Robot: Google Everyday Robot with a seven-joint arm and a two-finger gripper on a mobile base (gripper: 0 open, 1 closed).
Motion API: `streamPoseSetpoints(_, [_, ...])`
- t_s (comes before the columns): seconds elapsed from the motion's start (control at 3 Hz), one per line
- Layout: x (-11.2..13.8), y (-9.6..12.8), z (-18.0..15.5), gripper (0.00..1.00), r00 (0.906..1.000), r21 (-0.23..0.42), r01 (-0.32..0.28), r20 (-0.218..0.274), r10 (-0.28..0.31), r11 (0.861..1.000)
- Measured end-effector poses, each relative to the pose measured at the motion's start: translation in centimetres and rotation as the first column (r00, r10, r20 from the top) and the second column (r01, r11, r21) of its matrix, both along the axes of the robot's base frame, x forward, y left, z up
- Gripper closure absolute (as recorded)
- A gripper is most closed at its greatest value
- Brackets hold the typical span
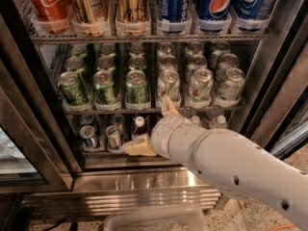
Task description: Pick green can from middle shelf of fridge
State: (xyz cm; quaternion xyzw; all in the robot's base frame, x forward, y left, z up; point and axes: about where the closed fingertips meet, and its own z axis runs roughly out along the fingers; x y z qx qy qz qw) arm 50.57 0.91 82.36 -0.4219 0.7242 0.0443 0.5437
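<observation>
The fridge (120, 182) is filled with cans. The arm (231, 167) is reached in from 4 o'clock. The gripper (146, 125) is held just below the middle shelf (96, 111), fingers spread wide, nothing grasped. The green can (137, 88) is stood on that shelf, at 12 o'clock from the gripper.

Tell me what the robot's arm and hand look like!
The arm is fat, round and smooth white, like a tube, with a few small dark dots. Its gripper, just below the middle shelf, has two pale yellow wedge-shaped fingers.
</observation>
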Motion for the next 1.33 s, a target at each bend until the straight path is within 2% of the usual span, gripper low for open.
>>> streamPoseSetpoints(0.33, [1.1,0.4,0.1,0.0,0.9984,0.029,0.039,0.039,-0.04,0.999])
streamPoseSetpoints(0.67, [2.4,2.1,-0.4,0.0,0.9918,0.112,0.085,0.086,-0.095,0.99])
streamPoseSetpoints(1.0, [2.6,3.6,-1.0,0.0,0.9808,0.177,0.126,0.125,-0.15,0.976])
streamPoseSetpoints(1.33, [3.3,3.8,-1.0,0.0,0.9593,0.226,0.184,0.171,-0.225,0.957])
